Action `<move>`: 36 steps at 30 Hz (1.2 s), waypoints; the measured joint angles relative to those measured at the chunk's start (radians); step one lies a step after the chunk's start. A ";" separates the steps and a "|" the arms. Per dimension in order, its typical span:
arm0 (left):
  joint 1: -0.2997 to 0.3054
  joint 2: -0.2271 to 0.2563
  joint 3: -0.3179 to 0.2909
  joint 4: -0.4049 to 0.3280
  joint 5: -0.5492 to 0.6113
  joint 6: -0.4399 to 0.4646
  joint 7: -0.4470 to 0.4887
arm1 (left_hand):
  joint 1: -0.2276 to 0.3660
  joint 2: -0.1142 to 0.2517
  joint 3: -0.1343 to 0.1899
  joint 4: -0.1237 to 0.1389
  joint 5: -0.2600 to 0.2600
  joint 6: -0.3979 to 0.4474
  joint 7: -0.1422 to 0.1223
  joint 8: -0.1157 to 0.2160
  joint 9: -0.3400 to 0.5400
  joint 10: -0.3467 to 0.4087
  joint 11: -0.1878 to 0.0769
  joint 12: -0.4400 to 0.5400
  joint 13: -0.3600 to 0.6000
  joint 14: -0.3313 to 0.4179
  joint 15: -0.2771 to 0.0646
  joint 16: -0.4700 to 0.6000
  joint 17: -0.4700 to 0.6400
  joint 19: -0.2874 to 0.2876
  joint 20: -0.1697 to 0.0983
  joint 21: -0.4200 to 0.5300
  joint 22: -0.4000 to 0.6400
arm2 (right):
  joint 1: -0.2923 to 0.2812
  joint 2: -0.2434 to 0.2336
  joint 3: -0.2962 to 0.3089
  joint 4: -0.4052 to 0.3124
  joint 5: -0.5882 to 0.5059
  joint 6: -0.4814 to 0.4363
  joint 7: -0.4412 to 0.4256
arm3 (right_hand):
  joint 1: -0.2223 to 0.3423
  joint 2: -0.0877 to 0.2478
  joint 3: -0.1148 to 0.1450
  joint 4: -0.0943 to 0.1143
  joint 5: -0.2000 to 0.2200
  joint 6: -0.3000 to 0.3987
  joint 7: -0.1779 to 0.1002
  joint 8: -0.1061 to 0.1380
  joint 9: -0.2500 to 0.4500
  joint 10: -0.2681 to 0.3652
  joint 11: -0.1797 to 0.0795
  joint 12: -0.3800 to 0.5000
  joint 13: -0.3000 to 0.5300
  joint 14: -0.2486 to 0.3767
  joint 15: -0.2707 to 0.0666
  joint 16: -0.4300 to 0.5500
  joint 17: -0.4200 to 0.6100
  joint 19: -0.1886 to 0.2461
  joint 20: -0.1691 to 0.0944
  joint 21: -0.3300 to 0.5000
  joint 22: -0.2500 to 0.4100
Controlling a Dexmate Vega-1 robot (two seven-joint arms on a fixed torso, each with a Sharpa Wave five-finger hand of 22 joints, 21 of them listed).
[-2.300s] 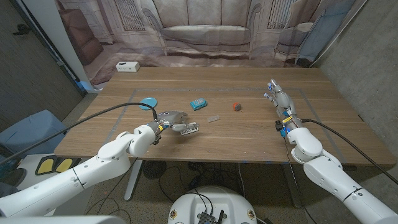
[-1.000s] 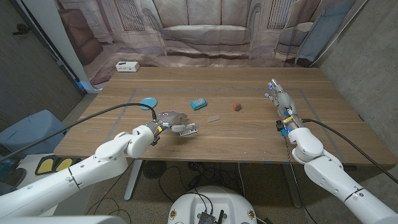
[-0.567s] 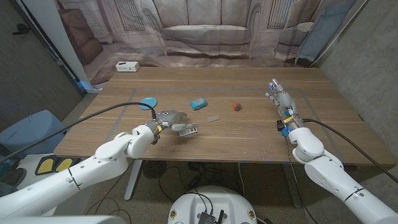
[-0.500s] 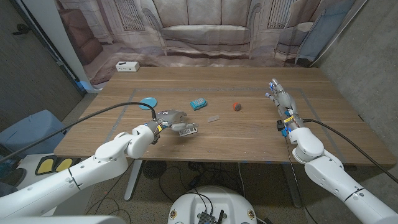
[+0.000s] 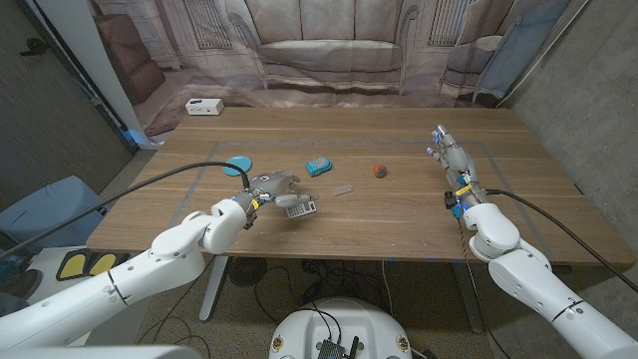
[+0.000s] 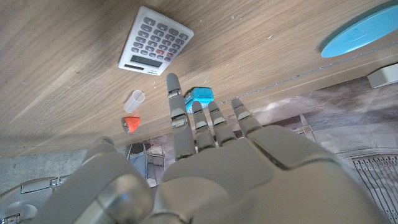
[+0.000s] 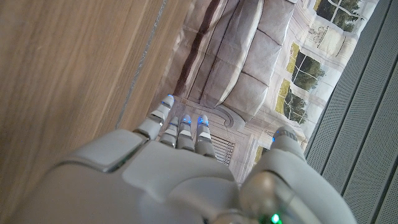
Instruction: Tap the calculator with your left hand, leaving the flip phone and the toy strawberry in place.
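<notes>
**Left hand at the calculator, withdrawing**

Calculator near the front edge, left of centre, keys up. Left hand just beside and partly over it, fingers spread, gripping nothing. Contact not discernible. Probably the retreat; next, the hand moves farther away. Flip phone and toy strawberry farther back, well apart. Right hand far right, fingers extended, empty. No containers apparent besides a small clear cup.

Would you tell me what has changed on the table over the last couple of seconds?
The left hand has drawn back slightly off the calculator, which now lies uncovered. Nothing was grasped. The flip phone, toy strawberry and right hand stayed put.
</notes>
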 measured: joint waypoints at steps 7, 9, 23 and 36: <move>0.013 0.008 -0.014 -0.021 0.016 0.008 0.017 | 0.005 0.005 0.004 -0.004 0.000 -0.005 -0.006 0.000 0.000 0.004 -0.004 0.000 0.000 0.003 -0.003 0.000 0.000 0.005 0.001 0.000 0.000 | 0.000 0.000 0.002 0.001 -0.002 0.006 0.001 | 0.000 0.000 0.000 0.000 0.000 0.000 0.000 0.000 0.000 0.000 0.000 0.000 0.000 0.000 0.000 0.000 0.000 0.000 0.000 0.000 0.000; 0.015 0.009 -0.016 -0.024 0.020 0.010 0.019 | 0.005 0.005 0.004 -0.004 0.000 -0.005 -0.006 0.000 0.000 0.009 -0.002 0.000 0.000 0.003 -0.003 0.000 0.000 0.005 0.001 0.000 0.000 | 0.001 0.000 0.002 0.001 -0.002 0.007 0.002 | 0.000 0.000 0.000 0.000 0.000 0.000 0.000 0.000 0.000 0.000 0.000 0.000 0.000 0.000 0.000 0.000 0.000 0.000 0.000 0.000 0.000; 0.028 0.013 -0.032 -0.047 0.056 0.033 0.029 | 0.005 0.005 0.007 -0.007 -0.008 -0.080 -0.034 -0.024 0.002 0.034 -0.002 0.008 0.000 0.017 0.000 0.000 -0.005 0.005 0.001 0.000 0.000 | 0.001 0.002 0.004 0.002 -0.004 0.012 0.003 | 0.000 0.000 0.000 0.000 0.000 0.000 0.000 0.000 0.000 0.000 0.000 0.000 0.000 0.000 0.000 0.000 0.000 0.000 0.000 0.000 0.000; 0.053 0.000 -0.058 -0.051 0.051 0.030 0.082 | 0.011 0.011 0.001 -0.024 -0.013 -0.559 -0.114 -0.036 0.000 0.024 0.007 -0.014 0.005 0.025 0.008 -0.001 -0.002 0.021 0.006 0.000 0.000 | -0.002 0.001 0.005 -0.002 -0.006 0.012 0.003 | 0.000 0.000 0.000 0.000 0.000 0.000 0.000 0.000 0.000 0.000 0.000 0.000 0.000 0.000 0.000 0.000 0.000 0.000 0.000 0.000 0.000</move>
